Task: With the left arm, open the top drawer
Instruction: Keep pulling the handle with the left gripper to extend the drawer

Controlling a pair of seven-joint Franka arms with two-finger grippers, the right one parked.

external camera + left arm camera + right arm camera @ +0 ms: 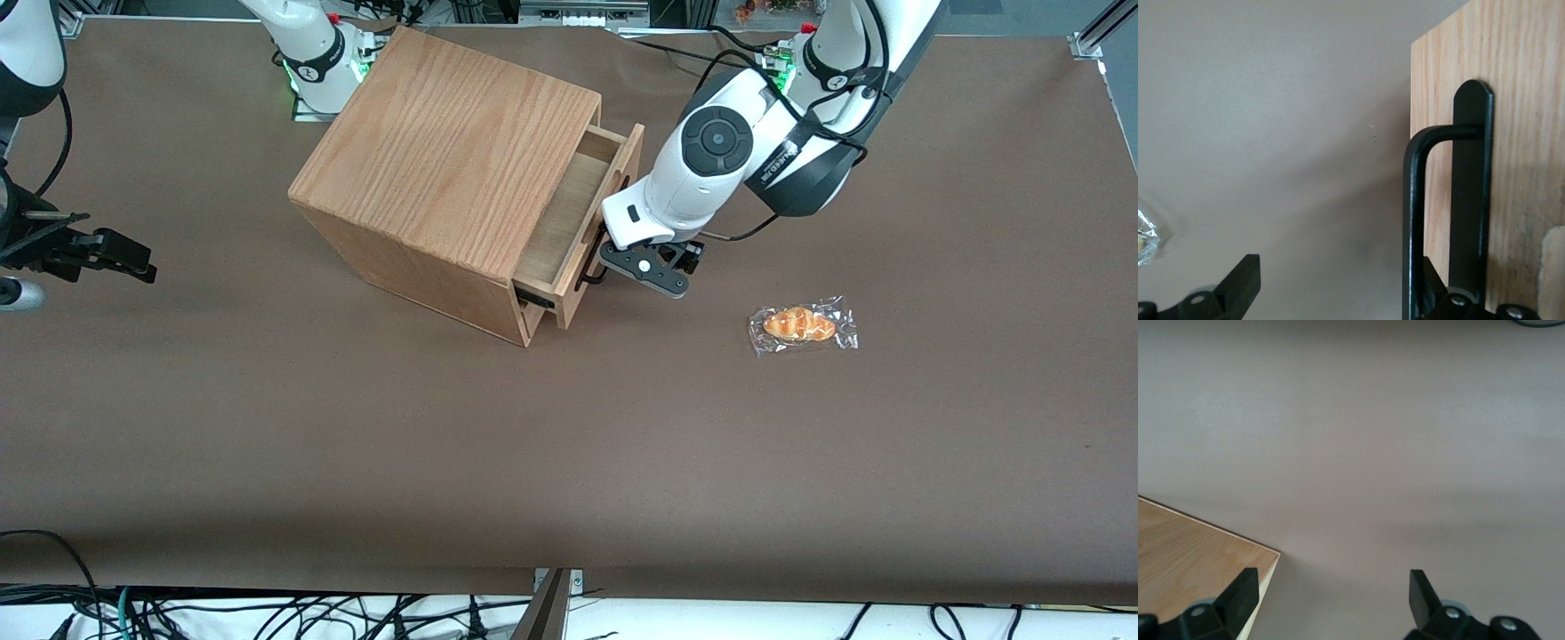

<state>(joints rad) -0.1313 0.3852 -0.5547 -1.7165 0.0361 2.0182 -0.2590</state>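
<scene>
Reaching to the shallow light-wood top drawer point(569, 213), partly pulled out of the oak-grain box cabinet point(444, 151), the white left arm point(711, 160) sets its black two-finger gripper point(622, 258) wide open, one finger point(1238, 287) outside the thin black bar handle point(1413, 220), one hooked inside it.

- A small orange croissant-like pastry sealed in a clear plastic wrapper point(803, 325) lies on the brown table covering point(569, 444), toward the working arm's end
- Black cables point(267, 613) run along the table's near edge
</scene>
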